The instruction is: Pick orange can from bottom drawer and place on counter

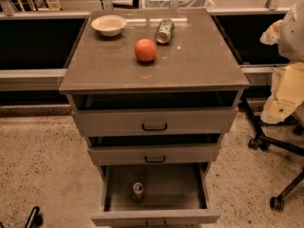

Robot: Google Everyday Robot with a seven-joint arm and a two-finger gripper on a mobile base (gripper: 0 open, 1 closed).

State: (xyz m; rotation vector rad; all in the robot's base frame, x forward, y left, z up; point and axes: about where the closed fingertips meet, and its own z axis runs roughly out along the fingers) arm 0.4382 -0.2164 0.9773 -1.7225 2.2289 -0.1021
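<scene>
Task not yet begun: the orange can (137, 191) stands upright in the open bottom drawer (190, 217), near centre. Lifting it to the bench (199, 61) remains. The claw is partly in view at the right edge; it is open.

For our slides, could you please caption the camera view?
Orange can stands in open bottom drawer; fruit, bowl, green can on counter; gripper partly in view at right.

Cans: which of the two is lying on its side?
The green-and-white can on the counter; the orange can stands upright in the bottom drawer. The gripper is partly in view at the right edge.
</scene>
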